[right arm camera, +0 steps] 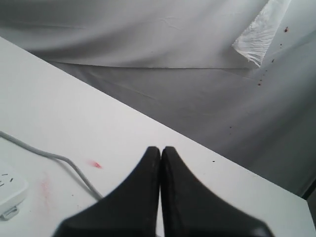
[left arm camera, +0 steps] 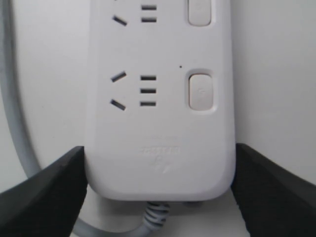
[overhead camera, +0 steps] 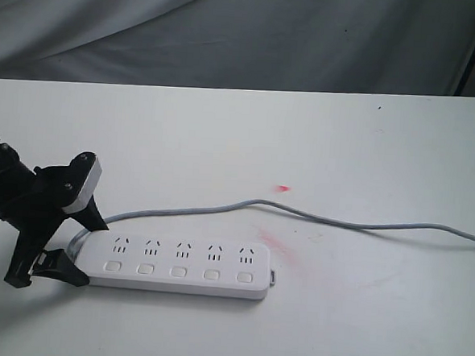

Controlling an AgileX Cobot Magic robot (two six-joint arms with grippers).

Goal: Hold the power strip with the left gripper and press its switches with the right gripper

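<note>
Lengthwise, the long flat white plastic power strip lies flat on the white table, with its long axis running left to right in the exterior view and its sockets facing up. Its cord end points left, into the black two-fingered left gripper; its rounded free end points right. It carries 5 socket sets in 1 row and 5 small white rounded-square switches, 1 on the near side of each set. 1 thin grey cord leaves the left end, bends back behind the strip and trails off at the right edge. The left gripper is clamped on the cord end, its 2 black fingers against the 2 long edges. The black right gripper hangs above the table, clear of the strip, its 2 fingers pressed together. 2 reddish marks stain the table near the strip's right end.
</note>
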